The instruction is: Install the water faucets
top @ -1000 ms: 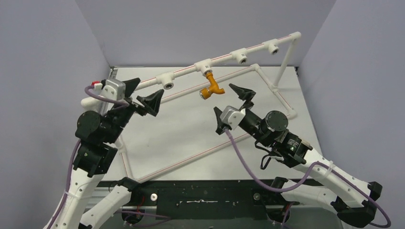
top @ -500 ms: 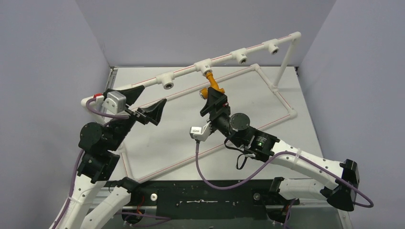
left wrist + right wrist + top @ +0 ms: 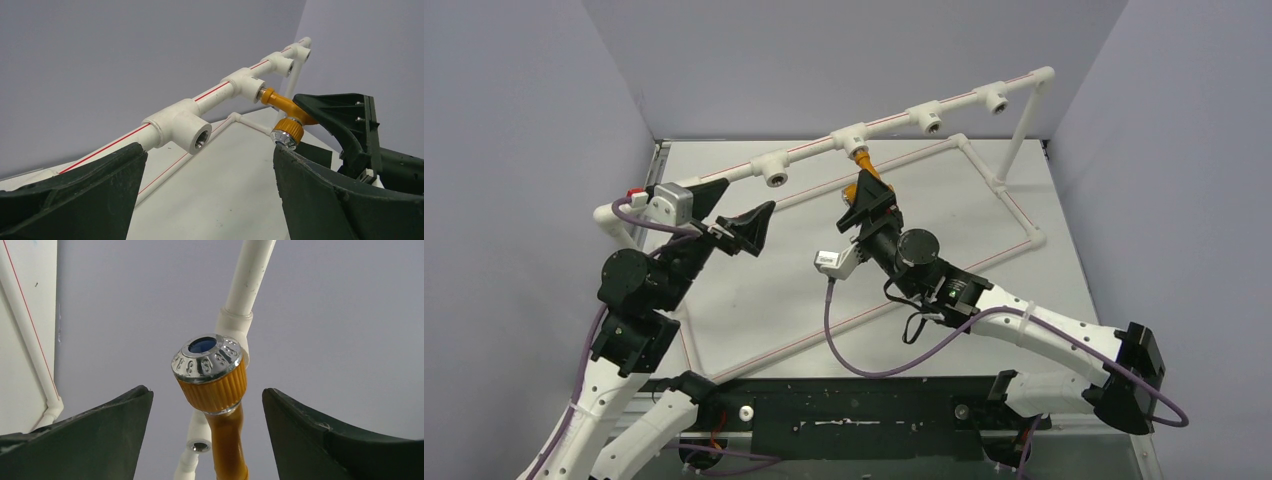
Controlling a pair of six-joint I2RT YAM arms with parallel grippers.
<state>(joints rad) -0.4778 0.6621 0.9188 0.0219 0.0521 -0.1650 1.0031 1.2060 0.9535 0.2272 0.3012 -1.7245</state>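
- Overhead view: an orange-brass faucet (image 3: 861, 163) sits just above the frame's centre. Its upper end meets the second tee socket (image 3: 852, 135) from the left on a raised white pipe rail (image 3: 894, 120).
- The faucet's body slants down and toward the bottom of the frame. Its lower part is hidden behind the right gripper (image 3: 867, 203).
- Right wrist view: the faucet's silvery round end (image 3: 207, 358) faces the camera at mid-frame. The ribbed orange collar sits under it, and the stem runs off toward the bottom edge.
- The right gripper (image 3: 206, 392) is spread wide. Its dark fingers (image 3: 105, 430) stand either side of the collar with clear gaps, gripping nothing.
- The key relation: the faucet lies straight ahead of the right gripper, between its jaws, with its long axis roughly along the line of reach. This arm is much the nearer one, and closing would likely catch the collar so it can be turned.
- Left wrist view: the left gripper (image 3: 210, 165) is also wide and holding nothing. The faucet (image 3: 280, 102) lies off to the right of frame, beyond an unfilled tee socket (image 3: 192, 132).
- Overhead, the left gripper (image 3: 746, 197) hovers left of centre, well apart from the faucet.
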